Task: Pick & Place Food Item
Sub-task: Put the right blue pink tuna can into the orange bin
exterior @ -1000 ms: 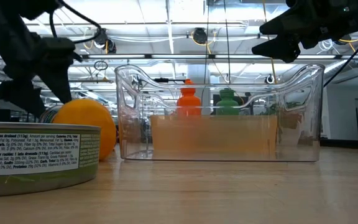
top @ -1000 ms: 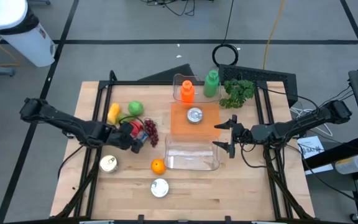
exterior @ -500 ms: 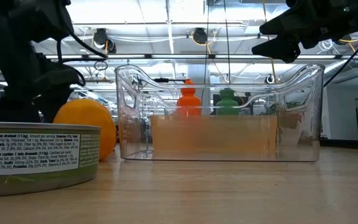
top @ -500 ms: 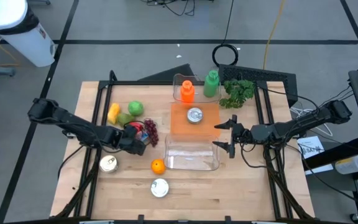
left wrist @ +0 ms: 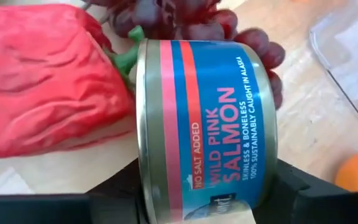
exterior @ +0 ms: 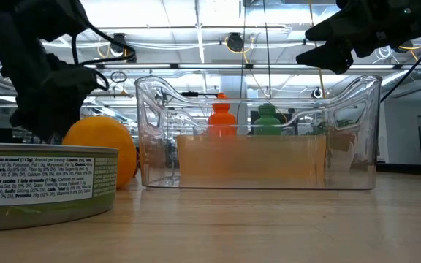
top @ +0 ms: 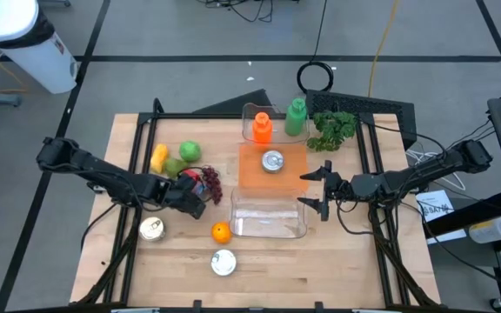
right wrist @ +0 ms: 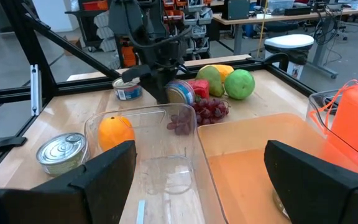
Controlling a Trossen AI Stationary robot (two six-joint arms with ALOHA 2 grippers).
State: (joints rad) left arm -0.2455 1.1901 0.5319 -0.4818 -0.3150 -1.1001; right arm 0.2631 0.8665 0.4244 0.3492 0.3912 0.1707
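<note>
A salmon can (left wrist: 210, 124) with a blue and red label lies on its side between the fingers of my left gripper (top: 191, 196), which is shut on it at the table's left middle. A red pepper (left wrist: 42, 81) and dark grapes (top: 212, 182) lie right beside the can. Whether the can rests on the table or hangs just above it does not show. My right gripper (top: 323, 189) hovers open by the right end of the clear container (top: 268, 217), holding nothing. My left gripper has the salmon can between its two fingers (left wrist: 120, 190), one at each flat end (left wrist: 143, 162), so the can's round wall with the label faces the wrist. The arm reaches in from the table's left, slanting down. The pepper touches the can's far side.
An orange (top: 222, 232) and two tins (top: 151, 229) (top: 223, 263) lie near the front. An orange tray (top: 290, 178) holding a tin sits behind the clear container. A green apple (top: 190, 151), a yellow fruit (top: 158, 157), two bottles (top: 262, 128) and greens (top: 333, 129) stand farther back.
My left gripper has moved a little toward the table's right and near edges, down beside the pepper and grapes, and its fingers have drawn in onto the salmon can. My right arm has kept still.
</note>
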